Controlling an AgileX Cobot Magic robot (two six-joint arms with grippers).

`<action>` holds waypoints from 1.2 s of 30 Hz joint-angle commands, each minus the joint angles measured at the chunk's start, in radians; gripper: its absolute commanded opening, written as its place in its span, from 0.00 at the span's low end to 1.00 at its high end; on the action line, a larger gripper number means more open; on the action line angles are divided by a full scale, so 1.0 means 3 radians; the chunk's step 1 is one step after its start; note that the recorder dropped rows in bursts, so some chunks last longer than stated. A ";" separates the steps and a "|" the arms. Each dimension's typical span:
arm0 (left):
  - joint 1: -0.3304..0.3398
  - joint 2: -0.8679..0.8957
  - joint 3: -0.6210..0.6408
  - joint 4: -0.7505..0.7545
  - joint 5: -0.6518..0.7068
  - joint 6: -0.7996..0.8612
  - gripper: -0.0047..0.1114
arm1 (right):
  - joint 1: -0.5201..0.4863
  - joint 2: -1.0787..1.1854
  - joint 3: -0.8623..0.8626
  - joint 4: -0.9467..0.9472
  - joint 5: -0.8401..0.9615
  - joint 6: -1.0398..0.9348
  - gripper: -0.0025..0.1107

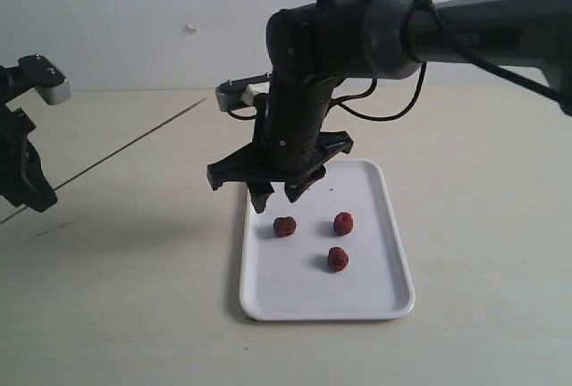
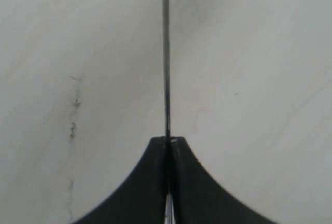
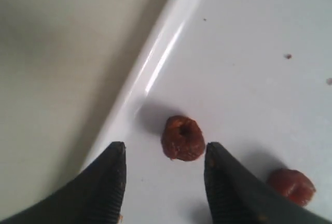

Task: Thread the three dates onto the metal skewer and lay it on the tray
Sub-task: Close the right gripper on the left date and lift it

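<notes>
Three dark red-brown dates point(image 1: 284, 226) point(image 1: 343, 223) point(image 1: 337, 259) lie loose on the white tray point(image 1: 377, 289). My right gripper point(image 1: 277, 198) hangs open just above the tray's left part, over the leftmost date. In the right wrist view that date point(image 3: 181, 138) lies on the tray point(image 3: 233, 53) just beyond the open right gripper point(image 3: 165, 147), touching neither finger; another date point(image 3: 291, 185) lies beside it. At the far left my left gripper point(image 1: 43, 200) is shut on the thin metal skewer point(image 1: 134, 143), which slants up and to the right above the table. In the left wrist view the skewer point(image 2: 165, 53) runs straight out from the shut left gripper point(image 2: 167, 140).
The beige table point(image 1: 134, 314) spreads around the tray. The right arm's thick black body and cables point(image 1: 357, 37) reach in from the upper right above the tray. A pale wall point(image 1: 134, 11) stands behind the table.
</notes>
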 commanded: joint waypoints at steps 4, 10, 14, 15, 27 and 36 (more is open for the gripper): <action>0.0010 -0.0030 0.0011 -0.0100 0.0006 0.0036 0.04 | 0.0007 0.0080 -0.0040 -0.0307 0.0129 0.0340 0.44; 0.0010 -0.0030 0.0011 -0.0213 -0.0009 0.0164 0.04 | 0.0007 0.0136 -0.0040 -0.0153 0.0123 0.0333 0.44; 0.0010 -0.0030 0.0011 -0.0263 -0.0009 0.0198 0.04 | 0.0007 0.0232 -0.0040 -0.0081 0.0033 0.0333 0.44; 0.0010 -0.0030 0.0011 -0.0263 -0.0009 0.0198 0.04 | 0.0007 0.0256 -0.0040 -0.0070 0.0016 0.0333 0.44; 0.0010 -0.0030 0.0011 -0.0263 -0.0009 0.0198 0.04 | 0.0007 0.0363 -0.0040 -0.0101 -0.0196 0.0422 0.44; 0.0010 -0.0030 0.0011 -0.0269 -0.0021 0.0198 0.04 | 0.0007 0.0363 -0.0040 -0.0131 -0.0174 -0.0034 0.44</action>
